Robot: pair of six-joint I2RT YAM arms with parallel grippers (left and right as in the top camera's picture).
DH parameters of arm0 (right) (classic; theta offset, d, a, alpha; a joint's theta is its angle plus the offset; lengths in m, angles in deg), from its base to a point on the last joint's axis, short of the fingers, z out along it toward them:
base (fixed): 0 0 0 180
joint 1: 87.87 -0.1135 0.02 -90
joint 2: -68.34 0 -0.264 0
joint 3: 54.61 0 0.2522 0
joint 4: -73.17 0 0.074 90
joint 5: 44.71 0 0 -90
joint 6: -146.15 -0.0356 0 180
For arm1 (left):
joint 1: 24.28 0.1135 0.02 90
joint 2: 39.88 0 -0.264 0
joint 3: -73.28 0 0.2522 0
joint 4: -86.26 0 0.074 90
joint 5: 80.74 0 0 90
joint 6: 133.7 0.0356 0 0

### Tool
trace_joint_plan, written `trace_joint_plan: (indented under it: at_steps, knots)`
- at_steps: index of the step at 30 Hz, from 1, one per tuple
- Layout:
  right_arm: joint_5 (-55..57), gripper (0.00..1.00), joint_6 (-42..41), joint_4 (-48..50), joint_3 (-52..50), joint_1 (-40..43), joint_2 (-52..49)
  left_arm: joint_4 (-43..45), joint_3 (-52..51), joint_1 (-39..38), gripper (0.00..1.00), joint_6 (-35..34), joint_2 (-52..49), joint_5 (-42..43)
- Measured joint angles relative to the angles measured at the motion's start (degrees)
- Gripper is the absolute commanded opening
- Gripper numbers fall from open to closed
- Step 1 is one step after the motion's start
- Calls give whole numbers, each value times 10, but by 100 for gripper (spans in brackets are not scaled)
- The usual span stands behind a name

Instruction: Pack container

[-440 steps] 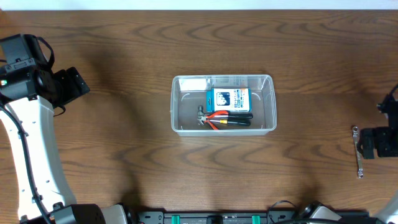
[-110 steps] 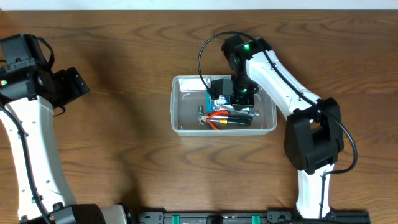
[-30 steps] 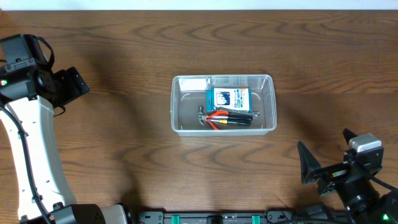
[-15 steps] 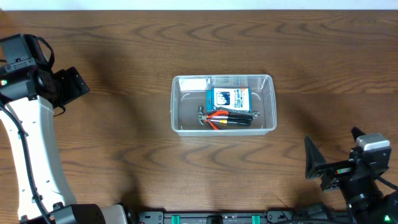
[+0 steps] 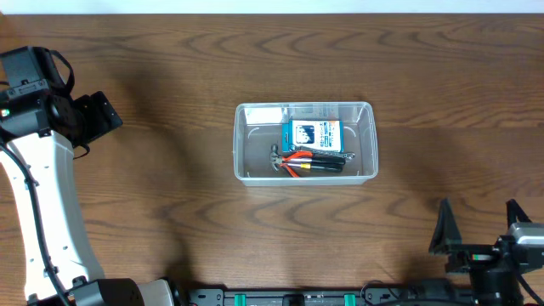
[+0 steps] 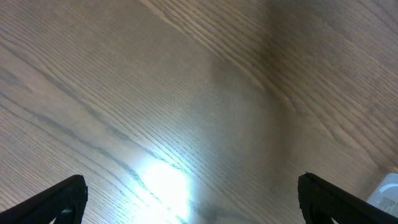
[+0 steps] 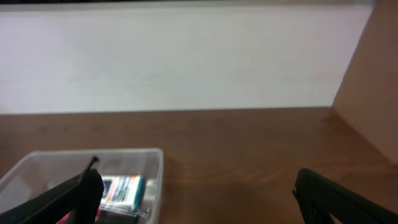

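Note:
The clear plastic container stands at the middle of the table. In it lie a blue-and-white box, red-handled pliers and a silvery tool. My right gripper is open and empty at the table's front right edge, well clear of the container. Its wrist view looks across at the container and the box. My left gripper is at the far left, open and empty over bare wood.
A corner of the container shows at the right edge of the left wrist view. A pale wall runs behind the table's far edge.
The wrench that lay on the table at the right is gone from there. My right arm reached into the container and has since pulled back to the front right edge. The left arm has not moved.

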Motion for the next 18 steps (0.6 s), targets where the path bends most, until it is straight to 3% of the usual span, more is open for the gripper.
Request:
trace_joint_plan:
  at_steps: [8, 18]
  knots:
    - [-1, 99, 41, 117, -109, 2, 57, 0, 0, 0, 98, 0, 0, 0]
    - [-4, 99, 61, 275, -219, 21, 61, 0, 0, 0, 98, 0, 0, 0]
